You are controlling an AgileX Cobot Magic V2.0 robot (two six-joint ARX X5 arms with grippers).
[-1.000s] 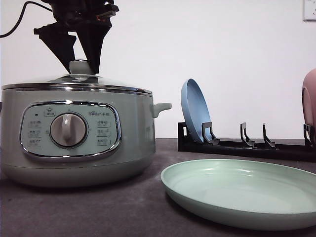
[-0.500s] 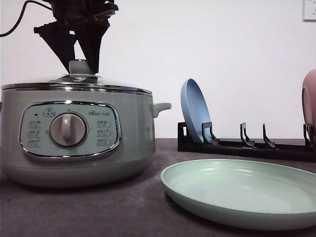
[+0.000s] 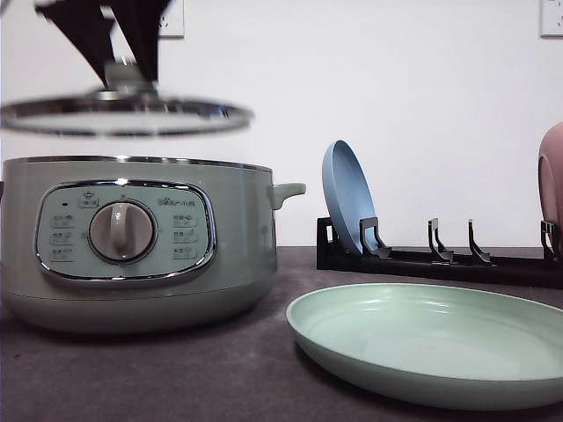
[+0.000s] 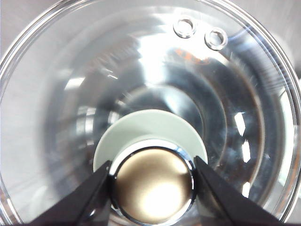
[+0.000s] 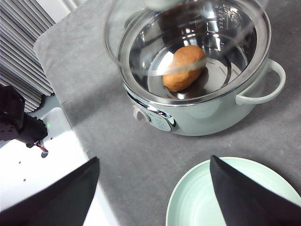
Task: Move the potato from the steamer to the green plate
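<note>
lid held clear above the steamer

on a dark grey table before a plain white wall, the steamer stands uncovered beside the green plate. the left gripper pinches the knob of the glass lid, which hangs above the pot. the potato lies inside the steamer. the right gripper hovers with jaws spread wide. 1 blue plate leans in a black rack.

Dark grey tabletop carrying the steamer, the green plate beside it, and a black dish rack behind.
</note>
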